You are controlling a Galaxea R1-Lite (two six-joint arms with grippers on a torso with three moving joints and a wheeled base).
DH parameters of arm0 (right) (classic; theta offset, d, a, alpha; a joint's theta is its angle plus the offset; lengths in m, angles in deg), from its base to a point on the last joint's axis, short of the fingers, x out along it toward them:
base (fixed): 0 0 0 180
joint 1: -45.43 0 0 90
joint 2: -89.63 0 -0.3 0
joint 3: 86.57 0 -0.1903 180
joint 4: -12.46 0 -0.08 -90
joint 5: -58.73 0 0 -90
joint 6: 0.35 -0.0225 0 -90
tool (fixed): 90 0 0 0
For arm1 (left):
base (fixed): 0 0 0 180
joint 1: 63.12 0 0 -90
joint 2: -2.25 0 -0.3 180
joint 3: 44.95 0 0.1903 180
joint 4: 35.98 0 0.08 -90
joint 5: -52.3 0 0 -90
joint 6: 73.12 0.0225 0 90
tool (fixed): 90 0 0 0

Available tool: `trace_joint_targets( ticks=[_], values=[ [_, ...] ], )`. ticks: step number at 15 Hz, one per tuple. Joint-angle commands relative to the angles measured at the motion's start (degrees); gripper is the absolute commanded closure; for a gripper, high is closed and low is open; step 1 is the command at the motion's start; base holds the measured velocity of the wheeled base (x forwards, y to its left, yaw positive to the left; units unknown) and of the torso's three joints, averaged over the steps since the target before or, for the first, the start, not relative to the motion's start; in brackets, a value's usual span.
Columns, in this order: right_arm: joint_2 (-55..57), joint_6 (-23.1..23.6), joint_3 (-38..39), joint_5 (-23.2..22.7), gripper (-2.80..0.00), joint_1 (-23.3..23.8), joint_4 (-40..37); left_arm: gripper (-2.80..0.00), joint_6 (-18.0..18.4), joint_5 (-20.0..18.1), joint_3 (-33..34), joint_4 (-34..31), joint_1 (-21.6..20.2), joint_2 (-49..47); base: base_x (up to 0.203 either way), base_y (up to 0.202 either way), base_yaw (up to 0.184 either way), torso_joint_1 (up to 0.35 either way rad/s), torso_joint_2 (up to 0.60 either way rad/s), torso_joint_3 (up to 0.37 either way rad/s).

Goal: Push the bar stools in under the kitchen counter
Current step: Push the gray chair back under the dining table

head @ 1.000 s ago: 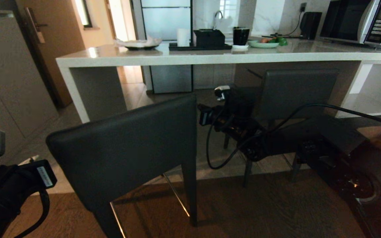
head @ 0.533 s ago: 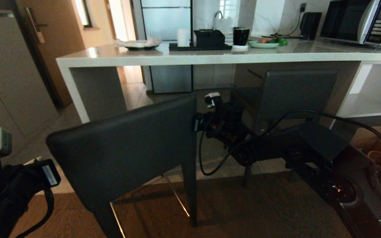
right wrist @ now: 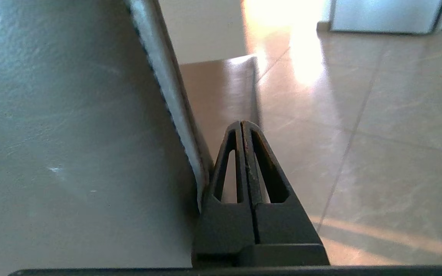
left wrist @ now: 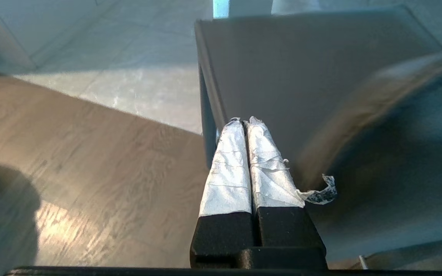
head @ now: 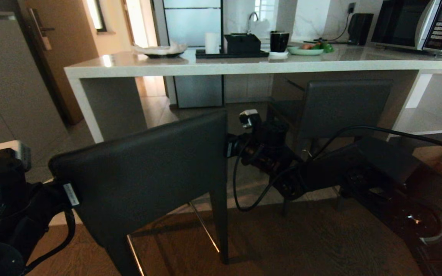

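Before kitchen counter point(head: 244, 67) | near bar stool point(head: 148, 168) backrest faces robot, angled | both grippers' fingers point(left wrist: 240, 161) together, flanking backrest

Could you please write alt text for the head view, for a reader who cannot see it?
A dark bar stool stands pulled out from the pale kitchen counter, flanked at its backrest by both robot arms; a second stool sits tucked under the counter behind.

dim foreground | bright backlight from far doorway point(head: 138, 19) | glare on floor tiles point(right wrist: 305, 57) | edges bowed | near stool back point(left wrist: 390, 153) blurred
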Motion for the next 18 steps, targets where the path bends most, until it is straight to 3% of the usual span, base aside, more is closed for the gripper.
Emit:
trace_joint_targets(
  ticks=[1, 9, 16, 18],
  values=[
    [-5.6, 0.0, 5.6, -0.4, 0.00, -1.8, 1.7, 0.00, -0.2, 0.2, -0.5, 0.2, 0.1, -1.0, 0.000, 0.000, 0.000, 0.000, 0.00, 0.000],
    [-16.4, 0.1, 16.6, -0.4, 0.00, -9.4, 4.6, 0.00, -0.7, 0.0, -0.8, 0.3, 1.1, -0.5, 0.000, 0.000, 0.000, 0.000, 0.00, 0.000],
    [-20.4, 0.1, 30.9, -0.2, 0.00, -10.2, 12.9, 0.00, -1.6, -0.4, -0.7, 0.2, 7.8, -0.5, 0.000, 0.000, 0.000, 0.000, 0.00, 0.000],
    [-21.7, 0.1, 32.8, -0.1, 0.00, -9.9, 13.9, 0.00, -1.6, -1.3, -0.9, 0.2, 12.1, -0.7, 0.000, 0.000, 0.000, 0.000, 0.00, 0.000]
  ],
)
